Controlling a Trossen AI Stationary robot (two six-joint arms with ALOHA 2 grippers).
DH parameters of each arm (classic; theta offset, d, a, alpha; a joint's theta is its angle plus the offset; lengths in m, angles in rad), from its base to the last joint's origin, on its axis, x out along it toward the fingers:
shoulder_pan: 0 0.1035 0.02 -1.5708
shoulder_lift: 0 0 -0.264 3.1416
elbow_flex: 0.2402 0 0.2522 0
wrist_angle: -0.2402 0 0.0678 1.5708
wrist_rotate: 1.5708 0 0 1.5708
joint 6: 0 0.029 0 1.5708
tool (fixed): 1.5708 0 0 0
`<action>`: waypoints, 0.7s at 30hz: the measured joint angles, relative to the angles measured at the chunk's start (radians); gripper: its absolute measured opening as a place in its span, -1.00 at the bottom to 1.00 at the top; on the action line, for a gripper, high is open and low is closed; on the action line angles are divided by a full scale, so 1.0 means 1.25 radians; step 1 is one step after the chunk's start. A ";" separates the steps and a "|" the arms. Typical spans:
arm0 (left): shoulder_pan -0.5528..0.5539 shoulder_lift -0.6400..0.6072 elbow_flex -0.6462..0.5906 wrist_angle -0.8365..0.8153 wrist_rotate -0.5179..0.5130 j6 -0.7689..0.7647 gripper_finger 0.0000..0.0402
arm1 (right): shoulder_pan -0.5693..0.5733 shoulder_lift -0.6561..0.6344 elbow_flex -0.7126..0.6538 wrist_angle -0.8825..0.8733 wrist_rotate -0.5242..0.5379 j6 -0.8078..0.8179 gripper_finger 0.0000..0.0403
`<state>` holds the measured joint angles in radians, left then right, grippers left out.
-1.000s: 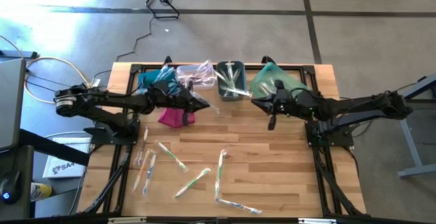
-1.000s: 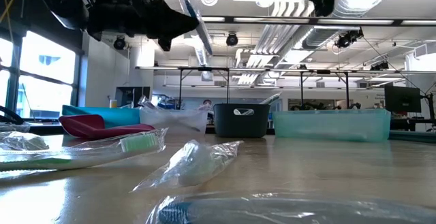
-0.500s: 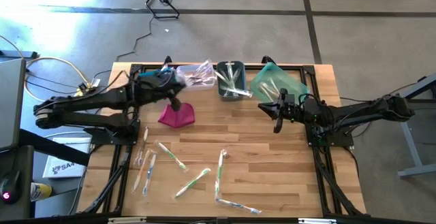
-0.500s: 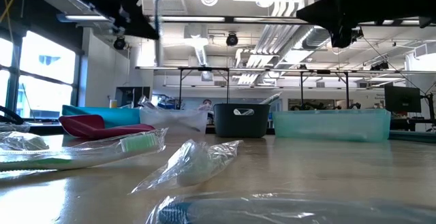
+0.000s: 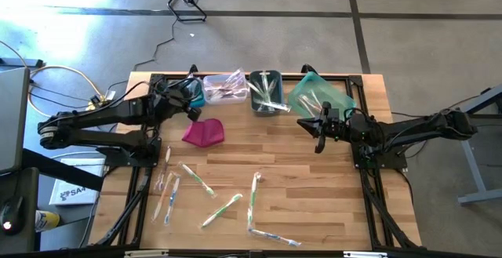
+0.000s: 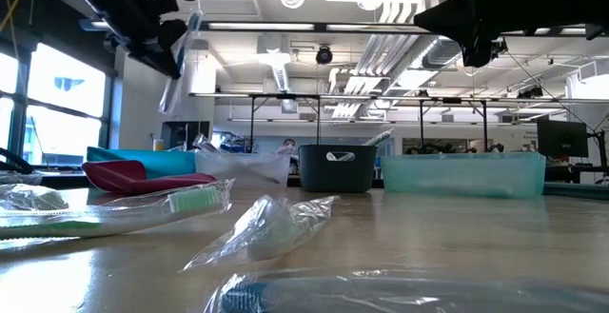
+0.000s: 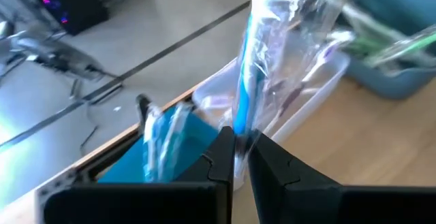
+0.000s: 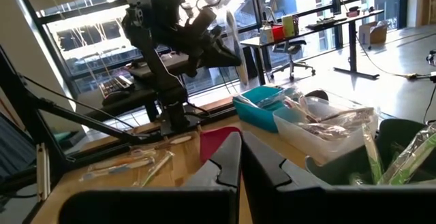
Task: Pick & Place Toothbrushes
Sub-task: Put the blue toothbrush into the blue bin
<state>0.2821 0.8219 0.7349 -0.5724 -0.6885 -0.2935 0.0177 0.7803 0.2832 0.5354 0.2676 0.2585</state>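
Note:
My left gripper (image 5: 190,101) hangs over the far left of the table beside the blue bin (image 5: 168,93). It is shut on a blue-handled toothbrush in a clear wrapper (image 7: 249,74), also seen in the low view (image 6: 179,64). Several more wrapped toothbrushes lie flat on the wood nearer the front: (image 5: 196,178), (image 5: 223,210), (image 5: 253,197). Others lie in the clear bin (image 5: 223,86) and the grey bin (image 5: 265,92). My right gripper (image 5: 318,132) is shut on nothing, in the air in front of the teal bin (image 5: 318,93). My left gripper pinches the wrapped toothbrush near one end (image 7: 238,137) between its two fingers (image 7: 219,161). The rest of the brush runs on past the fingertips. It is lifted clear of table and bins and, in the low view, slants downward (image 6: 171,94).
A magenta pouch (image 5: 204,132) lies on the wood just in front of the bins. The four bins stand in a row along the far edge. Bare wood lies in the middle and at the right front (image 5: 329,203).
My left gripper has carried the toothbrush from above the magenta pouch toward the table's left and far edge, to beside the blue bin. It has tipped down from near level to pointing more steeply down. My right gripper has sunk a little, drawn back toward the right edge, and then kept still.

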 joint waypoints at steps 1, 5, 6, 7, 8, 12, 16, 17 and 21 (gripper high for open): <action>0.000 0.000 0.000 -0.012 -0.008 -0.002 -0.88 | 0.000 0.000 0.000 0.000 0.000 0.000 -0.98; 0.000 0.000 0.000 -0.033 -0.035 0.000 -0.88 | 0.000 0.000 0.000 0.000 0.000 0.000 -0.98; 0.004 0.000 0.000 -0.034 -0.039 0.002 -0.88 | 0.000 0.000 0.000 0.000 0.000 0.000 -0.98; 0.014 0.000 0.000 -0.035 -0.040 0.011 -0.88 | 0.000 0.000 0.000 0.000 0.000 0.000 -0.98; 0.028 0.000 0.000 -0.037 -0.039 0.022 -0.88 | 0.000 0.001 0.000 0.000 0.000 0.000 -0.98; 0.113 0.008 0.001 -0.041 -0.027 0.033 -0.88 | 0.000 0.001 0.000 0.000 0.000 0.000 -0.98; 0.227 0.020 -0.012 -0.006 0.068 0.082 -0.88 | 0.000 0.002 0.000 0.000 0.000 0.000 -0.98; 0.255 0.022 -0.023 0.015 0.100 0.094 -0.88 | 0.000 0.002 0.000 -0.001 -0.001 0.000 -0.98; 0.362 0.039 -0.071 0.108 0.206 0.135 -0.88 | 0.000 0.002 0.000 -0.001 -0.001 0.000 -0.98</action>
<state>0.7344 0.8708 0.6459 -0.4380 -0.4310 -0.1249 0.0177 0.7822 0.2832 0.5346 0.2659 0.2581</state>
